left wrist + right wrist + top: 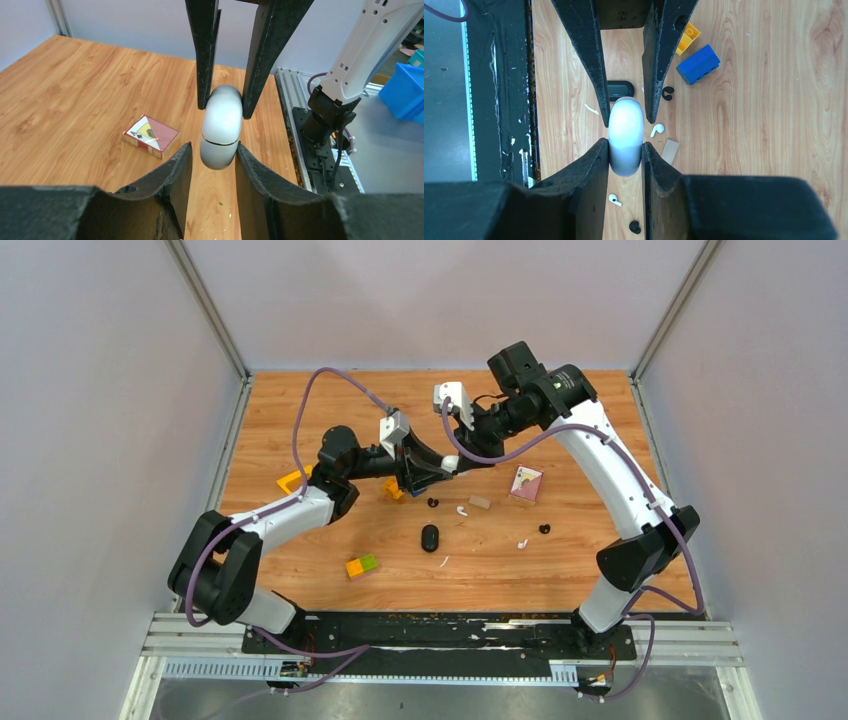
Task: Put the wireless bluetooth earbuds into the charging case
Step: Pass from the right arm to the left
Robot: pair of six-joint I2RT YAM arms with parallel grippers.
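At the centre of the left wrist view, the white case (pixel 220 131) is hanging clear above the table (pixel 265 425), shut along its seam, with only the right gripper pinching it. The left gripper (pixel 213 150) is straddling the lower half from the bottom of the frame, its fingers part open and not gripping it. The right gripper (pixel 225 109) is gripping the upper half from the top. In the top view, a white earbud (pixel 461 510) is lying just below centre, near a black earbud (pixel 433 503). A second white earbud (pixel 522 543) is lying near a second black earbud (pixel 544 529), right of centre. A black case (pixel 430 538) is resting at lower centre, and a card deck (pixel 526 484) is lying right of centre.
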